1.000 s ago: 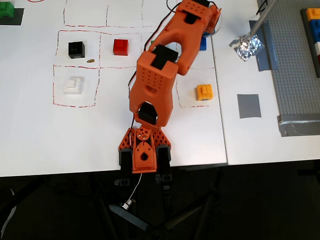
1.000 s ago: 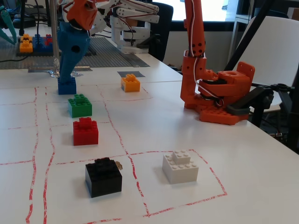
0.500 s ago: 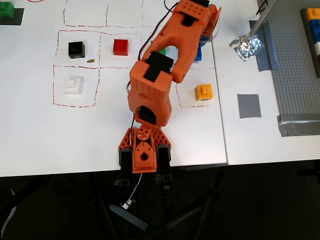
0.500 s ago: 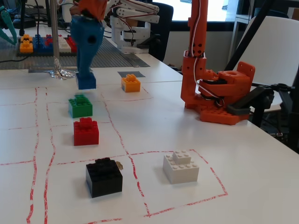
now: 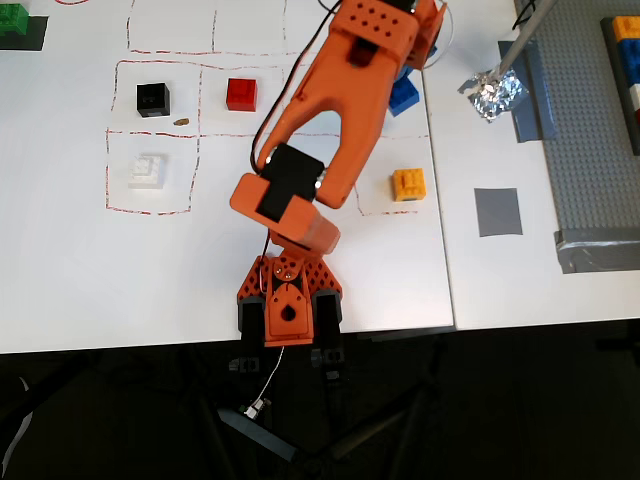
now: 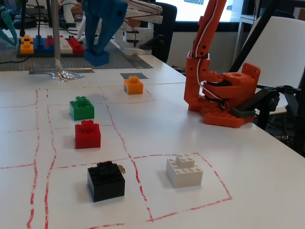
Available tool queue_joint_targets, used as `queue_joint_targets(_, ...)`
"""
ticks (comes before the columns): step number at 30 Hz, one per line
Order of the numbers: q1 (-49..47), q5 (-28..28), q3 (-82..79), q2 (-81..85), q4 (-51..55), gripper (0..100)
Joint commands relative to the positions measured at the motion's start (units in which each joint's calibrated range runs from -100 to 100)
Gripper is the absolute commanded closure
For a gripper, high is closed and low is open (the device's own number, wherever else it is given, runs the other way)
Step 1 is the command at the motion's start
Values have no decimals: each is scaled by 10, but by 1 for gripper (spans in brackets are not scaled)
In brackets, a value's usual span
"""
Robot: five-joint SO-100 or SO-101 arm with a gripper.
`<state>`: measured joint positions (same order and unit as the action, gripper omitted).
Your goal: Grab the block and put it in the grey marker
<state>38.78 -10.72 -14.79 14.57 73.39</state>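
The blue block (image 6: 96, 58) is held in my blue-fingered gripper (image 6: 96, 53), lifted above the white table. In the overhead view only part of the block (image 5: 405, 97) shows beside my orange arm, and the gripper (image 5: 403, 88) is mostly hidden under it. The grey marker (image 5: 497, 211) is a flat dark-grey square to the right of the orange-yellow brick (image 5: 408, 184). In the fixed view the marker (image 6: 134, 75) lies just behind that brick (image 6: 133, 85), to the right of the held block.
Red (image 6: 87, 135), black (image 6: 106, 181), white (image 6: 184, 170) and green (image 6: 82, 107) bricks sit in red-lined squares. Crumpled foil (image 5: 493, 95) with a metal pole and the grey studded baseplate (image 5: 590, 130) lie past the marker. My arm base (image 5: 287, 305) stands at the table's front edge.
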Motion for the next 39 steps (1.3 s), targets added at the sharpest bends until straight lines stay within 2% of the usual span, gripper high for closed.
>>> queue_joint_targets(1, 76, 92, 53, 65, 8, 100)
queue_joint_targets(7, 203, 244, 61, 48, 14, 100)
queue_joint_targets(16, 367, 406, 127, -40, 17, 100)
queue_joint_targets(21, 430, 478, 185, -114, 34, 100)
queue_joint_targets(28, 482, 533, 250, -220, 46, 100)
queue_joint_targets(39, 490, 536, 285, -307, 46, 100)
